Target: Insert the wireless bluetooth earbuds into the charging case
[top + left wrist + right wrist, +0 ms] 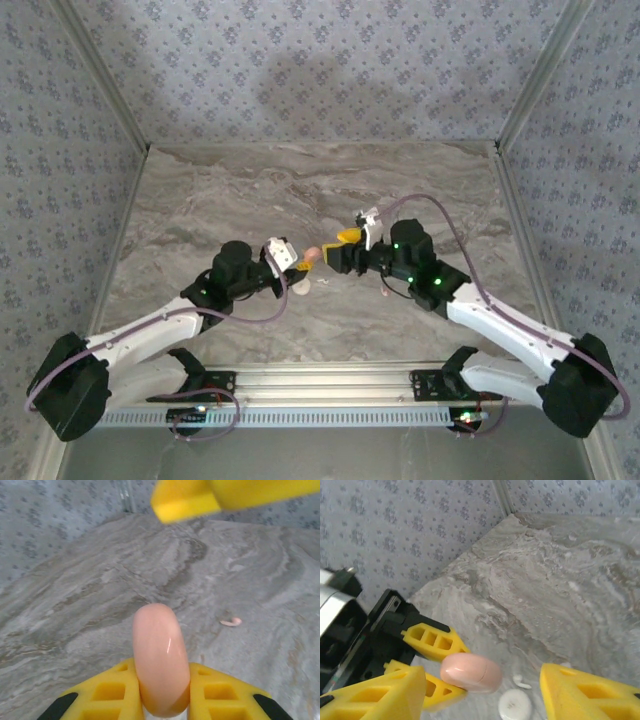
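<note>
Grips the case (161,650) in the left gripper (162,675): yellow fingers (110,692) closed on its lower end, the rounded pink end poking out ahead. Holds it with the lid shut, a faint seam running along the side in the right wrist view. Sits near mid-table in the top view, nose to nose with the right gripper (342,245). Spreads that one's jaws wide, nothing between them, one yellow tip hanging above and beyond the case from the left wrist. Has one earbud (231,622) lying on the table (75,605), right of the case and apart from it. Shows, from the right wrist, another small whitish earbud (522,681) just beside a white disc (515,705), both below the case. Holds the case clear of the table.
</note>
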Motion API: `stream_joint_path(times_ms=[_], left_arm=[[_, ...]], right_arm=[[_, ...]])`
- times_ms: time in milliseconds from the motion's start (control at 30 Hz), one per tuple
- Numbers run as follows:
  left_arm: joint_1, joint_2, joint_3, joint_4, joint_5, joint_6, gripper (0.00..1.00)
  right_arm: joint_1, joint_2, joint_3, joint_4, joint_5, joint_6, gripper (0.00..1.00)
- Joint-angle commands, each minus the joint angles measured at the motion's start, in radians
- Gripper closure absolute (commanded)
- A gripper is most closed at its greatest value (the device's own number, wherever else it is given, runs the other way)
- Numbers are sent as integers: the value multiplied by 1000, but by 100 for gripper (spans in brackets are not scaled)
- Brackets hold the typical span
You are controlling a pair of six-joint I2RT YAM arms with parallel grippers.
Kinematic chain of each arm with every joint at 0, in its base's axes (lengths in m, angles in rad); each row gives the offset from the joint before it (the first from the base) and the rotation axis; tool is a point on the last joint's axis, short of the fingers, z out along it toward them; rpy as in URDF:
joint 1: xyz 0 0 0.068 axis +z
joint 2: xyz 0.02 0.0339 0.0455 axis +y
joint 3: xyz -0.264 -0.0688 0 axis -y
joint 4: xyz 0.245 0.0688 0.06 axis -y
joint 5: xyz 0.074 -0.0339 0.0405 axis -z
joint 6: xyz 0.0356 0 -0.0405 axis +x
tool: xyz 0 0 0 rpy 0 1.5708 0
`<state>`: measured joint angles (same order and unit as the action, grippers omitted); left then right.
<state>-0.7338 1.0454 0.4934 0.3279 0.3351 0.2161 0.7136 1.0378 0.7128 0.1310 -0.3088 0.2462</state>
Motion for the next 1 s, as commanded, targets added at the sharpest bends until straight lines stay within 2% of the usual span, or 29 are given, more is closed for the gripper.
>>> stream_joint_path(times_ms=[0, 167, 267, 433, 733, 967], left_arm=[[6, 0, 59, -123, 165, 73, 85], [8, 21, 103, -205, 296, 114, 86], [8, 28, 118, -231, 338, 133, 86], [8, 34, 142, -289, 383, 168, 87], [7, 28, 132, -288, 403, 185, 88], [8, 28, 131, -293, 390, 190, 89]], right_arm=[[-21, -37, 52, -231, -90, -429, 37], [-35, -28, 94, -447, -205, -855, 40], [-38, -19, 88, -477, -242, -979, 41], [-37, 55, 145, -538, -278, -1056, 41], [-22, 194, 229, -553, -430, -1092, 43], [-25, 236, 267, -607, -494, -1111, 50]])
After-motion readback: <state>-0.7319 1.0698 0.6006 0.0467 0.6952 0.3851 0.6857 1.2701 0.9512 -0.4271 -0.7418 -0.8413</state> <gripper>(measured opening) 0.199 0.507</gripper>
